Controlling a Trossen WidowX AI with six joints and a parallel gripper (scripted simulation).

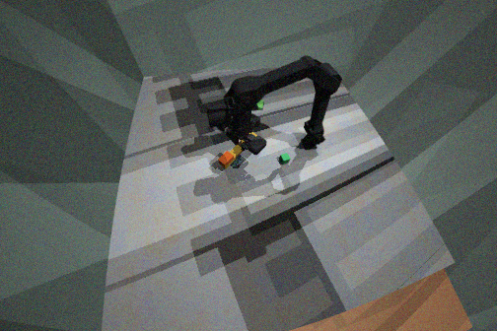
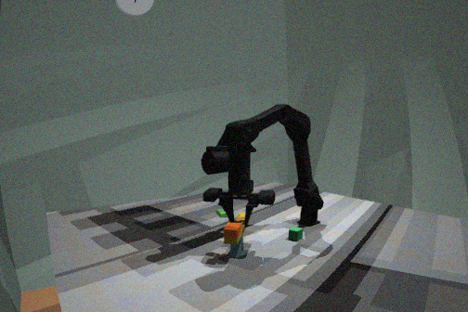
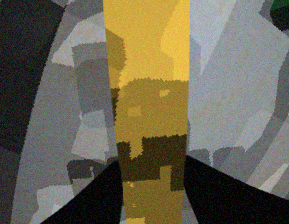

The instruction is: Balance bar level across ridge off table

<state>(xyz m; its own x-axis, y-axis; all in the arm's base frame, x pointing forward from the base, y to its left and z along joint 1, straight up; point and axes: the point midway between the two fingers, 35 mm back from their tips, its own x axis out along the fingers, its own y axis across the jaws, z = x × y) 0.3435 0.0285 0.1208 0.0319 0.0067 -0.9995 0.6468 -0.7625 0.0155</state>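
The gripper (image 2: pixel 238 214) clamps the yellow bar (image 2: pixel 236 228) (orange-capped) above the teal ridge (image 2: pixel 238 251), visible in the exterior view. From the wrist, the bar's long axis runs straight away from the camera between partly closed jaws.

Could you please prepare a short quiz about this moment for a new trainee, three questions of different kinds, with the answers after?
1. True or false: the gripper has already released the bar.
2. What colour is the block at the bar's near end? A) blue B) orange C) white
3. How many loose green cubes lie on the table?

Key
1. False: the fingers are shut on the yellow bar, above the teal ridge.
2. B.
3. Two: one near the arm's base, one behind the gripper.
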